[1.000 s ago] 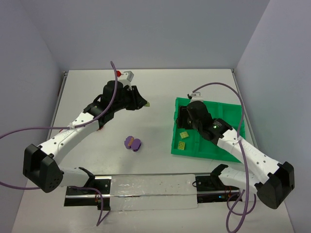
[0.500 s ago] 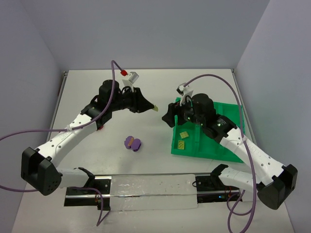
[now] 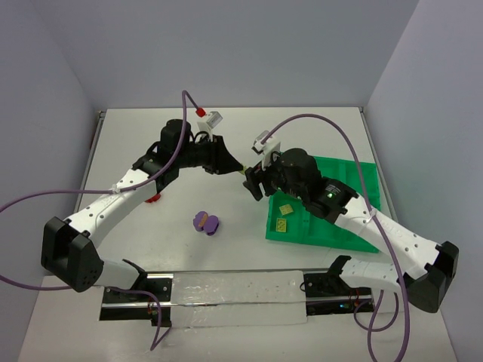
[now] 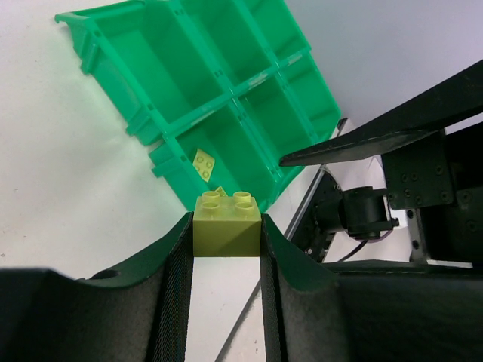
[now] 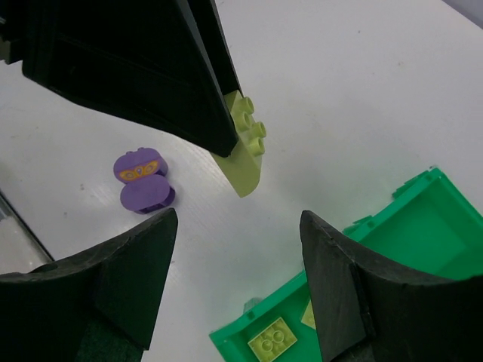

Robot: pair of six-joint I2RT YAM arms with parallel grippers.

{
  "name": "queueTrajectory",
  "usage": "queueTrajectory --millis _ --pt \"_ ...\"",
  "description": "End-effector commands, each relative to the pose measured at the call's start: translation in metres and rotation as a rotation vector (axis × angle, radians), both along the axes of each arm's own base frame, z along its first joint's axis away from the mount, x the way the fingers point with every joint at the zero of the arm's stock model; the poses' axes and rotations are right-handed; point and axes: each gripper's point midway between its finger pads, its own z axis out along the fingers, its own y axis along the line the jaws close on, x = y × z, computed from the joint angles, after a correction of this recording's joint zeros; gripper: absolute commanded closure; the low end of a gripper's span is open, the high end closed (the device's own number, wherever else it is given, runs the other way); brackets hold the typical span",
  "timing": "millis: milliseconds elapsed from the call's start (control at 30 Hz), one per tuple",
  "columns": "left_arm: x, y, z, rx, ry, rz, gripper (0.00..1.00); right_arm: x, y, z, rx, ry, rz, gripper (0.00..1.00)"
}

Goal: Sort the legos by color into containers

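Above mid-table, at 9 o'clock of the bright green compartmented plastic tray (image 4: 136,53), clamped flat-sided in left gripper (image 4: 225,234), small pale yellow-green studded plastic brick (image 5: 246,147); right gripper (image 5: 238,271) gaping just beside it; likely light, rigid, slick, so grab across free flat faces, clear of studs.

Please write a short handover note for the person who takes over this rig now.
Left gripper: shut on a yellow-green brick, held above the table.
Right gripper: open, empty, facing that brick.
Done: two yellow-green bricks lie in one tray compartment.
To do: the held brick; two purple bricks on the table; a red piece beside the left arm, perhaps a brick.
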Motion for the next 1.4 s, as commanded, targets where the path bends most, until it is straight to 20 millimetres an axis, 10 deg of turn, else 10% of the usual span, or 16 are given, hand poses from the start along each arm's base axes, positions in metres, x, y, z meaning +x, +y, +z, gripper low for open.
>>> queueTrajectory --millis 0,633,900,967,1033,1133,1367 --pt "0.000 -0.002 0.029 -0.049 -0.048 -0.018 1.00 0.018 0.004 0.027 0.008 -0.115 -0.061 0.30" --pt "-0.005 -0.002 0.033 -0.060 -0.052 -0.033 1.00 0.030 0.038 0.018 0.019 -0.112 -0.013 0.55" --pt "-0.001 0.001 0.036 -0.055 -0.068 -0.003 0.98 0.031 0.033 0.018 0.032 -0.121 -0.043 1.00" --pt "0.006 0.004 0.037 -0.042 -0.070 0.043 0.77 0.030 0.029 0.015 0.032 -0.119 -0.057 1.00" --pt "0.009 0.005 0.036 -0.031 -0.068 0.059 0.32 0.030 0.026 0.013 0.032 -0.116 -0.072 1.00" --pt "0.013 0.008 0.037 -0.027 -0.081 0.085 0.01 0.028 0.023 0.010 0.034 -0.107 -0.083 1.00" --pt "0.054 0.062 0.034 -0.033 -0.023 0.355 0.01 0.022 -0.003 -0.020 0.002 -0.007 -0.189 1.00"
